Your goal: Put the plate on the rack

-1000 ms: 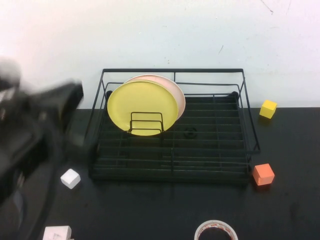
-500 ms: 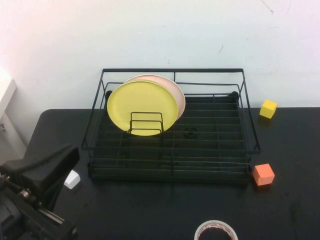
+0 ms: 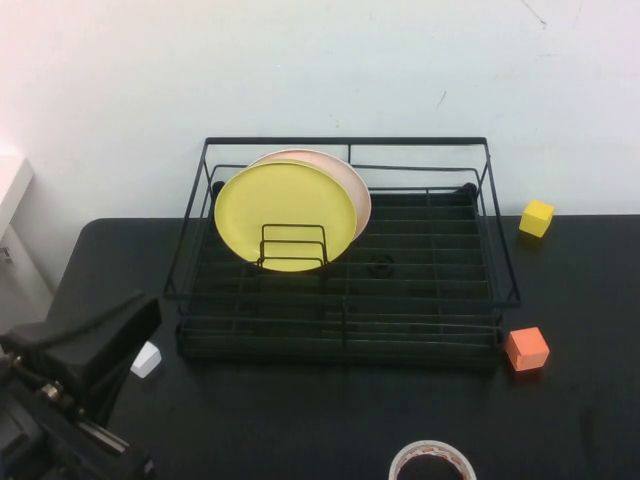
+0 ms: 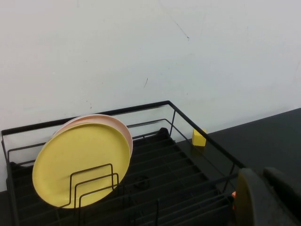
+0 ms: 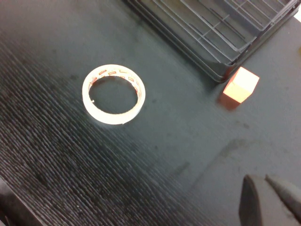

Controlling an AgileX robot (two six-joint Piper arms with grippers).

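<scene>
The round, bright yellow plastic plate (image 3: 285, 215) stands on edge in the rear left part of the large black wire dish rack (image 3: 345, 330), in the upper middle of the high view. Its face turns toward the camera, it leans back against a pale pink-white plate (image 3: 352, 185) just behind it, and small upright loop dividers (image 3: 293, 245) cross in front of its lower rim. So the plate already looks seated in the rack, and the task reads as done or nearly so.

The left gripper (image 3: 95, 345) sits at the lower left of the high view, high over the black table (image 3: 300, 420), well apart from the plate; nothing is between its fingers, and they seem close together, though the angle is poor. From it the plate lies up and to the right, across the rack's front left corner. A small white block (image 3: 146, 359) lies just beside it.

The right gripper (image 5: 270, 200) shows only in its own wrist view, at the lower right corner, its dark fingers together and empty over the table, with a roll of white tape (image 5: 114, 93) and an orange cube (image 5: 240, 84) near the rack's corner. A yellow cube (image 3: 536, 218) rests at the right of the rack.

The left arm is the nearer to the plate.
</scene>
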